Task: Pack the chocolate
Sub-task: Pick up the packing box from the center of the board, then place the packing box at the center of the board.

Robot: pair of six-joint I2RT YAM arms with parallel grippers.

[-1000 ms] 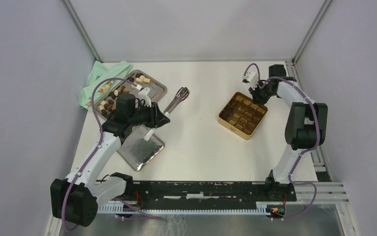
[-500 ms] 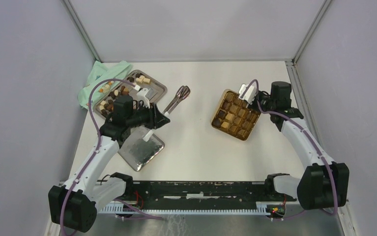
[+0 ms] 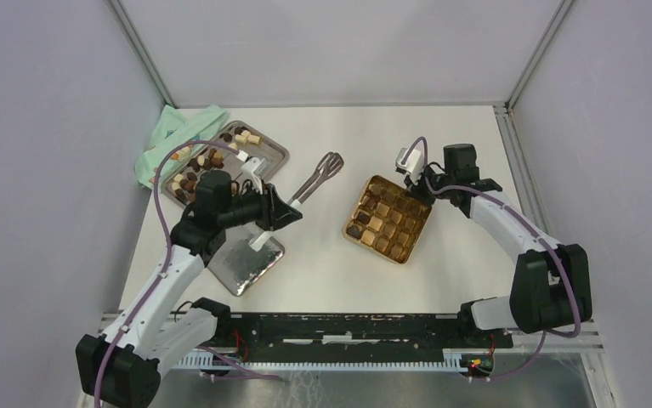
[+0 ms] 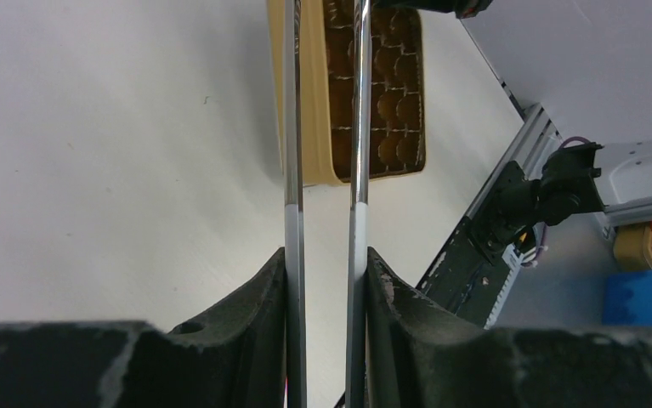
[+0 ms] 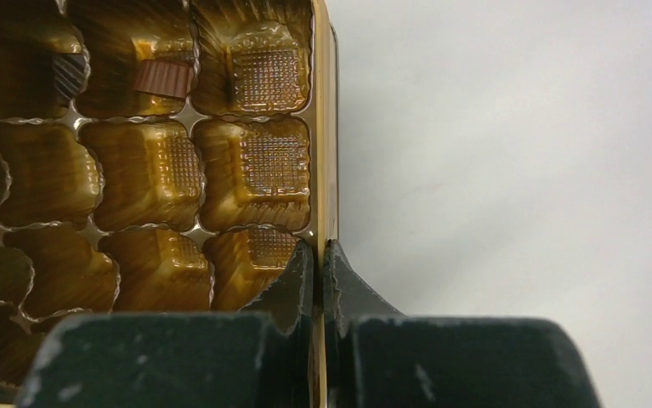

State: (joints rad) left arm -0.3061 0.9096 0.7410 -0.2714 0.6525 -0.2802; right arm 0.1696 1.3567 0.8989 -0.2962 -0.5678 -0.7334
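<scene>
The chocolate (image 3: 196,167), several dark, light brown and cream pieces, lies in a shiny metal tray (image 3: 276,154) at the back left. My left gripper (image 3: 291,212) is shut on metal tongs (image 3: 320,173), held above the table and pointing at the gold square tin (image 3: 373,249). In the left wrist view the two tong arms (image 4: 292,127) run up between my fingers (image 4: 263,289) towards the tin (image 4: 312,102). My right gripper (image 3: 418,182) is shut on the tin's far rim; in the right wrist view it (image 5: 319,255) pinches the tin wall (image 5: 323,127). A brown piece (image 5: 163,76) sits in one cell.
A second shiny tray (image 3: 239,265) lies under the left arm, near the front left. A mint-green bag (image 3: 167,136) lies at the back left corner beside the chocolate tray. Grey walls enclose the table on three sides.
My right gripper has dragged the tin left and nearer, towards the table's middle. My left gripper has shifted right with the tongs in it.
</scene>
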